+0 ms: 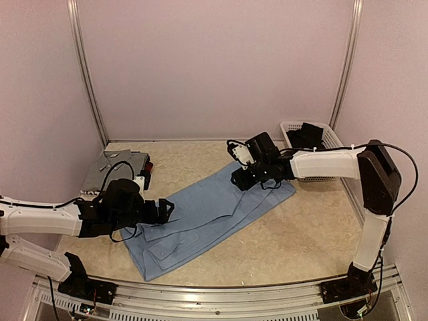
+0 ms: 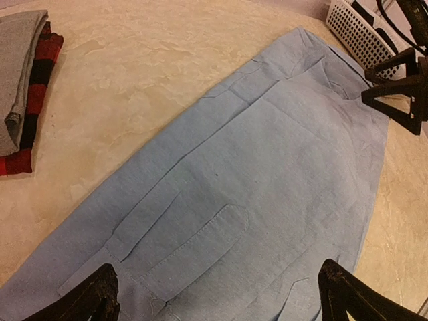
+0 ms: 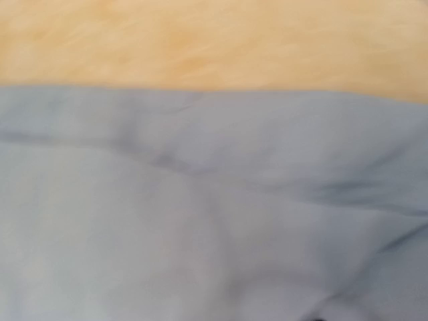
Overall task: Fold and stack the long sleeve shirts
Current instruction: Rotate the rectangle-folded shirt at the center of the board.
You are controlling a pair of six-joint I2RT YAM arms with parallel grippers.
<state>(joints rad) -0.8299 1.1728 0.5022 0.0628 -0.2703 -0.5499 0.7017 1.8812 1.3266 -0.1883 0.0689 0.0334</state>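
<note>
A large light blue shirt (image 1: 214,217) lies flat and diagonal across the table, partly folded lengthwise, with a sleeve placket (image 2: 200,247) facing up. My left gripper (image 1: 167,210) hovers over its near left end, jaws wide open and nothing between them (image 2: 224,301). My right gripper (image 1: 241,179) is low over the far collar end. In the left wrist view its two fingers (image 2: 366,85) stand apart at the shirt's edge. The right wrist view shows only blurred blue cloth (image 3: 214,221) and a strip of table. A folded grey shirt (image 1: 110,170) lies on a red-and-black plaid one (image 2: 33,100) at the far left.
A white mesh basket (image 1: 329,137) with a dark item inside stands at the back right, close to the right arm. Walls close the table in on three sides. A metal rail runs along the near edge.
</note>
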